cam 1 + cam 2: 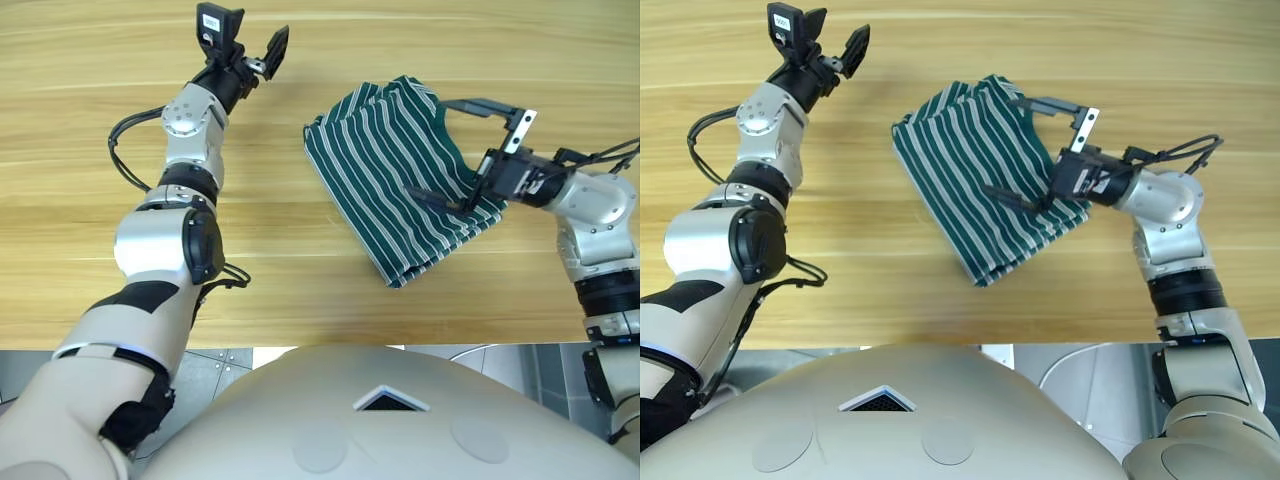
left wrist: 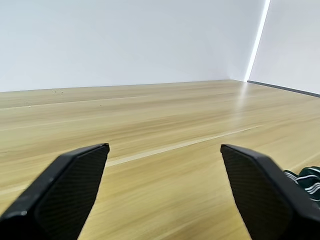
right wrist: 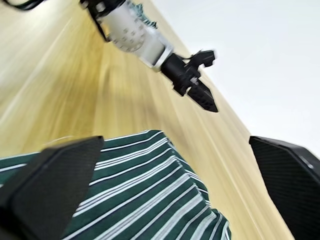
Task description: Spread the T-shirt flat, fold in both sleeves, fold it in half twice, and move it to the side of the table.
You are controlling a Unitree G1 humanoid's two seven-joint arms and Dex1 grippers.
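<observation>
T-shirt | green w/ white stripes | folded compact | lying on table, right-center

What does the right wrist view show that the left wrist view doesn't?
Extra in the right wrist view: the left arm with the open left gripper seen from afar, and the T-shirt spread broadly under the open right gripper. Extra in the left wrist view: a bright strip at the wall corner. Shared: the wooden table, the white wall, some T-shirt.

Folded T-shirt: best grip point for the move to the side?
Probably the right edge of the T-shirt, approached from the robot's right and pinching all layers. It lies folded flat, and the open right gripper sits at that edge.
</observation>
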